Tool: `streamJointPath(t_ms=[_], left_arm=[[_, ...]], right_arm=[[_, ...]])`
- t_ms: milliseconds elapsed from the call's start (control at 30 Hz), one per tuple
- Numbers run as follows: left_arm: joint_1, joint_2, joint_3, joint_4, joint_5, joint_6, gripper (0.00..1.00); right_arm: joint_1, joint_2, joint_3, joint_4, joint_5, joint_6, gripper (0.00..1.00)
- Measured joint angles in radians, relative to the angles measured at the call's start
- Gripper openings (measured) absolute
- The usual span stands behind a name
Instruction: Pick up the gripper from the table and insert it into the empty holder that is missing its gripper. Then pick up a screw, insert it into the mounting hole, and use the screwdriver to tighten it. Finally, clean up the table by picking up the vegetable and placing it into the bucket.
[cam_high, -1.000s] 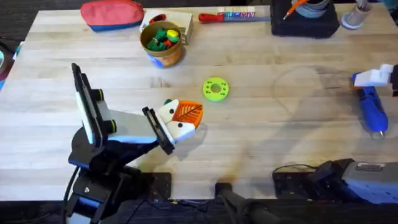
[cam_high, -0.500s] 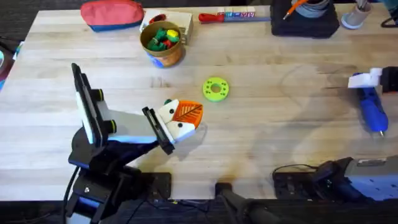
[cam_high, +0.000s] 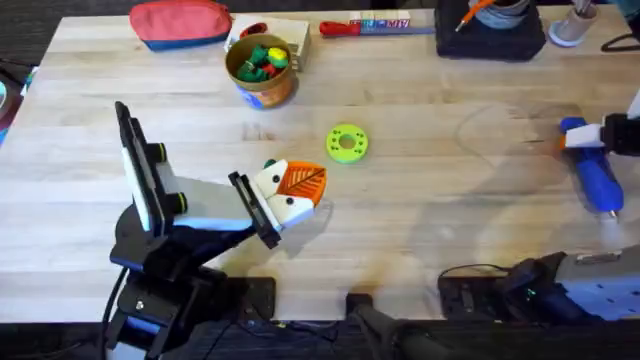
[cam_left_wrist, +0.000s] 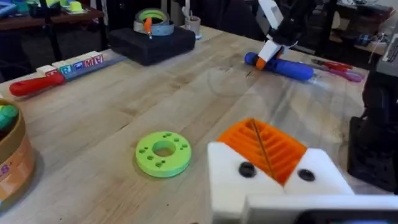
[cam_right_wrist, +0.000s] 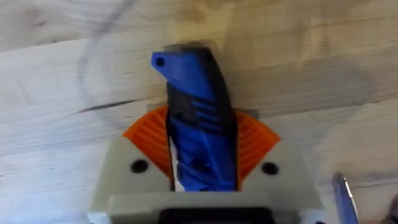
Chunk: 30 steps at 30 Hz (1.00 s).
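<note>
Overhead: at mid-right of the frame the right gripper (cam_high: 598, 136) clamps the butt of the blue screwdriver (cam_high: 598, 178) lying on the table (cam_high: 420, 220), apparently setting it down or fetching it; the left gripper (cam_high: 290, 192), centre-left, sits closed and empty. Left wrist view: its orange pads (cam_left_wrist: 264, 146) meet, nothing between. Right wrist view: pads squeeze the screwdriver's body.

The screwdriver (cam_high: 598, 172), bright blue and thick-bodied, lies flat at the right edge of the surface (cam_high: 430, 220), its rear end clamped between orange ribbed pads. The bucket (cam_high: 261, 68), round with a yellow rim and an orange-and-blue side, stands upright near the far edge, holding mixed green, red and yellow toys.
</note>
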Motion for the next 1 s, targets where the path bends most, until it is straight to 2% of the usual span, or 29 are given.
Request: streamJointPath(t_ms=[233,433,700,833,1000], left_arm=[[0.0,0.0,0.0,0.0,0.0,0.0,0.005],[0.0,0.0,0.0,0.0,0.0,0.0,0.005],[0.0,0.0,0.0,0.0,0.0,0.0,0.005],[0.0,0.0,0.0,0.0,0.0,0.0,0.005],[0.0,0.0,0.0,0.0,0.0,0.0,0.005]], right_arm=[[0.001,0.0,0.009,-0.047,0.0,0.001,0.167],[0.017,-0.004,0.011,-0.079,0.005,0.002,0.023],[0.114,-0.08,0.012,-0.1,0.004,0.025,0.007],[0.154,-0.207,0.015,-0.077,0.002,0.092,0.007],[0.162,-0.408,0.026,-0.073,-0.028,0.194,0.007]])
